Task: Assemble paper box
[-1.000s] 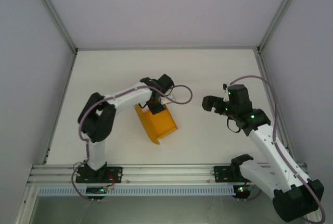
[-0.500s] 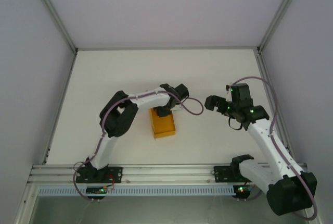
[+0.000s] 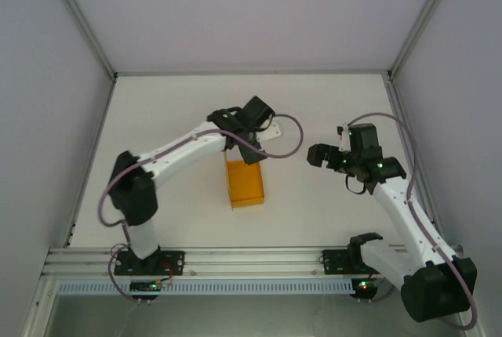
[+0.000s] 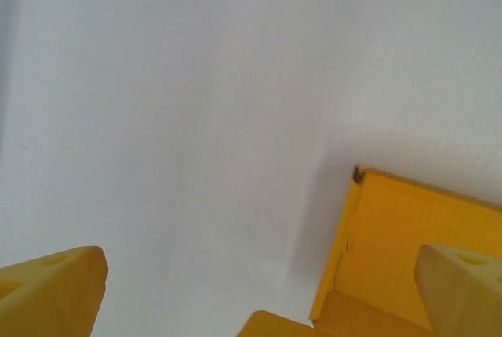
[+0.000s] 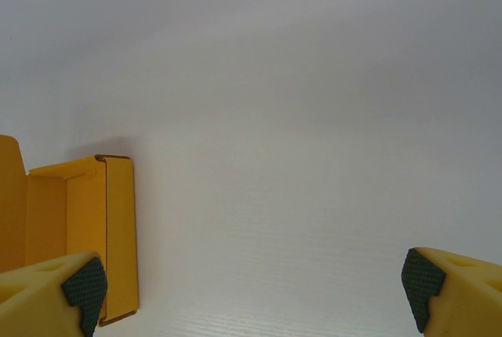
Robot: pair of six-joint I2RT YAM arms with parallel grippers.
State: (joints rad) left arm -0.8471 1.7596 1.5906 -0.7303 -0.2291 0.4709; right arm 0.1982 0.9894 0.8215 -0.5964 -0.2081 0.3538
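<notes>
- Left gripper (image 3: 249, 155) has let go of the box (image 3: 245, 188) since a second ago: it was clamped on it then, and now the jaws are spread wide with nothing between them.
- Box was lying diagonal a second ago. It now sits square on the table (image 3: 172, 117), same spot as half a second back.
- Left elbow has swung out toward 8 o'clock; the right arm has barely shifted.
- Box sits at table centre, slightly toward 6 o'clock, between the two arms and nearer the left one.
- Long axis runs 12–6 in the top view, open side up, short ends facing 12 and 6.
- Left gripper hovers over the 12 o'clock end of the box. Whether it touches the rim I can't tell.
- Left wrist view: yellow fingers (image 4: 55, 290) sit at both frame edges, gripper (image 4: 259, 274) over bare table, box (image 4: 408, 251) corner at 4 o'clock.
- Right gripper (image 3: 314, 155) is at 3 o'clock of the box, well apart, pointing toward 9, jaws wide and empty.
- Right wrist view: gripper (image 5: 255, 290) over bare table, box (image 5: 118, 235) at 8 o'clock, dark pads (image 5: 82, 286) visible.
</notes>
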